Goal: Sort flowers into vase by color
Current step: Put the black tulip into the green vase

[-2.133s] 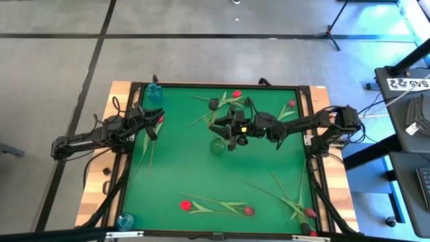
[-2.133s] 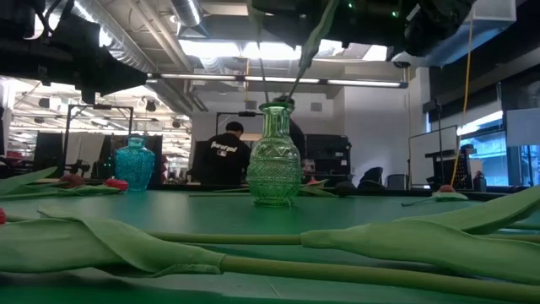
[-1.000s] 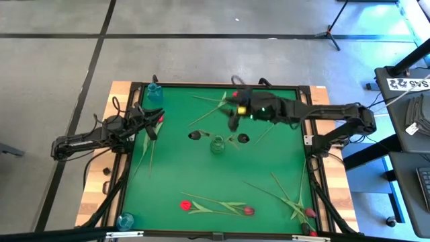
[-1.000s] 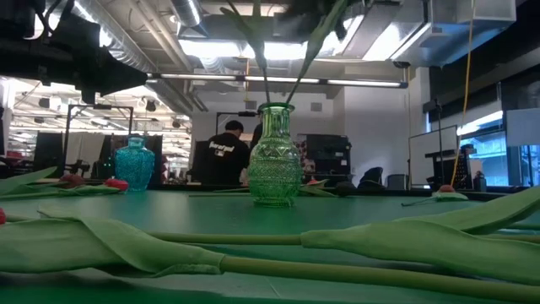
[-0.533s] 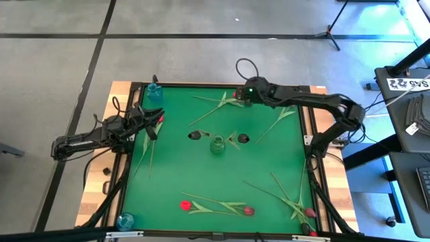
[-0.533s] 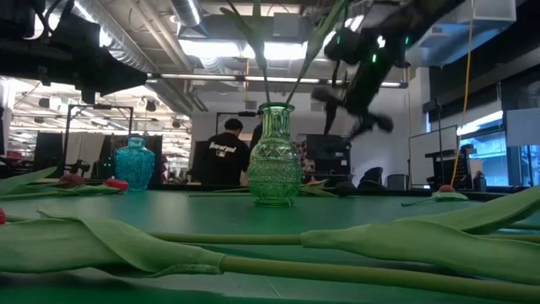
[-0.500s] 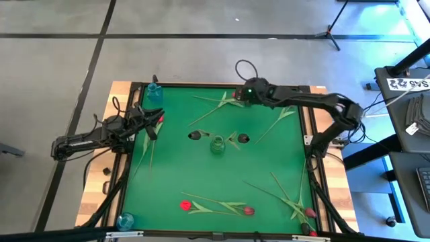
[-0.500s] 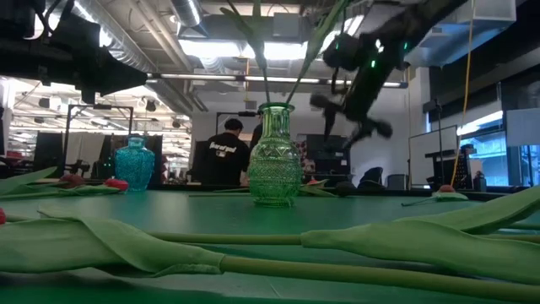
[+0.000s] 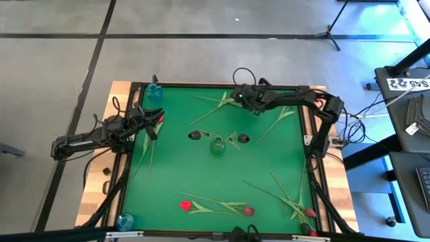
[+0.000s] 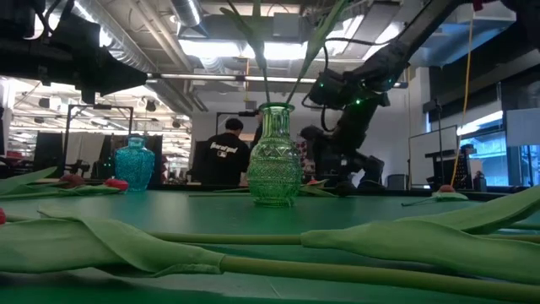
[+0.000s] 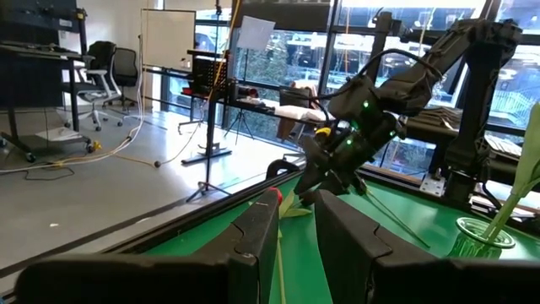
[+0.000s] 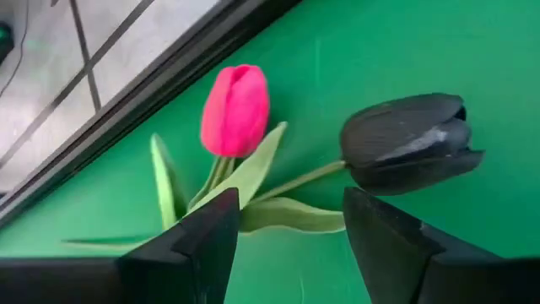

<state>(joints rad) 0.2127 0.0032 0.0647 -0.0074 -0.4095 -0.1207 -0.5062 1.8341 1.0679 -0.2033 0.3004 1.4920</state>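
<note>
My right gripper (image 12: 287, 245) is open and points slantwise down, low over two flowers lying at the table's far edge: a red tulip (image 12: 236, 110) and a black tulip (image 12: 409, 139). Its fingers touch neither. In the high view it (image 9: 237, 98) covers them. The green glass vase (image 9: 217, 144) stands mid-table and holds two dark flowers whose heads (image 9: 195, 135) droop over its sides. My left gripper (image 9: 153, 126) waits at the left edge, level, its fingers slightly apart, beside a red tulip (image 11: 274, 196) lying on the table.
Blue vases stand at the far left corner (image 9: 154, 93) and the near left corner (image 9: 125, 220). More tulips lie along the near edge (image 9: 185, 205), at the near right (image 9: 309, 212) and at the far right (image 9: 282, 117). A person stands in the room beyond the table (image 10: 224, 156).
My right gripper has gone from high beside the green vase toward the table's far edge and down, rolling as it went. It now hangs low over the red and black tulip heads, still open. The dark flowers stay in the green vase.
</note>
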